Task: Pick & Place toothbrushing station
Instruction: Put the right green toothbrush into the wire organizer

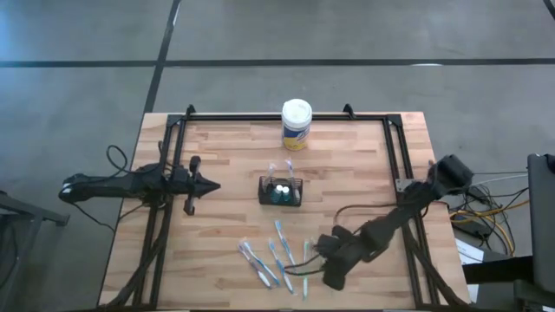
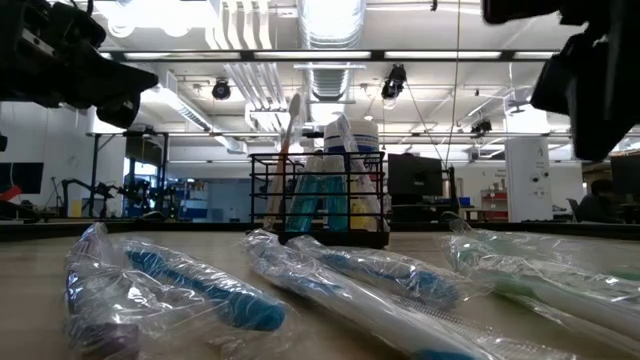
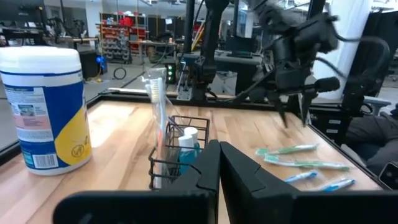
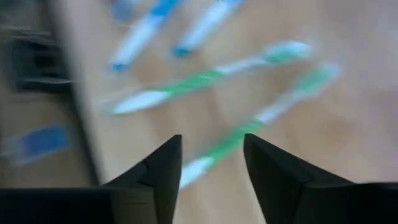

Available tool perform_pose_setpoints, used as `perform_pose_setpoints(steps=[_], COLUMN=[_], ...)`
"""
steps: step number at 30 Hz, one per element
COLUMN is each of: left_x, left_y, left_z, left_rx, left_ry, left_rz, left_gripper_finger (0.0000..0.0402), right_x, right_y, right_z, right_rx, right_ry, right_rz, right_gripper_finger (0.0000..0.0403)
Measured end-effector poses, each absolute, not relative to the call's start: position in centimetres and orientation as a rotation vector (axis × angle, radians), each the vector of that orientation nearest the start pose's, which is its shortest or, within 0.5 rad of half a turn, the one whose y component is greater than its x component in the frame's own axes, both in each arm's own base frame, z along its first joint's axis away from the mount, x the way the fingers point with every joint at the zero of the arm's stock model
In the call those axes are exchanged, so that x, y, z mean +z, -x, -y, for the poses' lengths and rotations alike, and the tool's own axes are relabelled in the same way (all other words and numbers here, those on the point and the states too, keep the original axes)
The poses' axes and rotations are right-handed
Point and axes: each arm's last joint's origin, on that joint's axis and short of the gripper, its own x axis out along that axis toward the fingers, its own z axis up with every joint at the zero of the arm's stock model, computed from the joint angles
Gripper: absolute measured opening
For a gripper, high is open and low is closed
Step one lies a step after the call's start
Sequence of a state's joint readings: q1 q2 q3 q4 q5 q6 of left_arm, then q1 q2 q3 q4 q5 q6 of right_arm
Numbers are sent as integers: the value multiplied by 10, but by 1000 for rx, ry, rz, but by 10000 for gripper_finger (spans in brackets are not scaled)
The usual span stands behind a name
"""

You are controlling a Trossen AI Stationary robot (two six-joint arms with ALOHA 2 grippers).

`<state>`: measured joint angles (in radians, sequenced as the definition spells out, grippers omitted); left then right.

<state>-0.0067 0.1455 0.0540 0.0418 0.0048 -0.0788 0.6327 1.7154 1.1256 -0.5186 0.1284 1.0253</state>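
The toothbrushing station's black wire-mesh caddy (image 1: 280, 191) stands at the table's middle. It holds two upright toothbrushes (image 3: 158, 106) and white-capped tubes (image 3: 188, 138). Several wrapped blue and green toothbrushes (image 1: 276, 256) lie flat on the wood nearer the front edge. My right gripper (image 4: 211, 146) hovers open above the green toothbrushes (image 4: 249, 127), pointing steeply down, and one green brush shows in the gap below its fingers. It touches nothing. My left gripper (image 1: 213, 184) waits shut and level, left of the caddy.
A white-lidded canister (image 1: 297, 124) with a yellow label stands at the table's far edge, behind the caddy. Black frame rails (image 1: 173, 147) run along the table's left, right and far sides. Cables (image 1: 486, 208) lie beyond the right edge.
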Motion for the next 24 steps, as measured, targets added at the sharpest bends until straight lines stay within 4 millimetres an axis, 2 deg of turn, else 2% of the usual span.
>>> perform_pose_setpoints(steps=[3, 5, 12, 17, 24], left_x=[174, 174, 174, 174, 174], left_y=[-105, -105, -105, -105, -105], left_z=[1, 1, 1, 1, 1], left_rx=[-13, -13, -12, -12, -14], left_ry=[79, 84, 91, 106, 108], left_rz=[-49, -50, -49, -50, -54], left_gripper_finger=[12, 12, 12, 12, 12], right_x=[194, 194, 184, 172, 154], right_y=[-286, -294, -323, -321, -307], right_z=[-203, -210, -228, -224, -214], right_rx=[-297, -351, -333, -377, -497], right_ry=[-401, -347, -284, -283, -313], right_rz=[-1270, -1331, -1364, -1387, -1413], right_gripper_finger=[197, 208, 231, 235, 237])
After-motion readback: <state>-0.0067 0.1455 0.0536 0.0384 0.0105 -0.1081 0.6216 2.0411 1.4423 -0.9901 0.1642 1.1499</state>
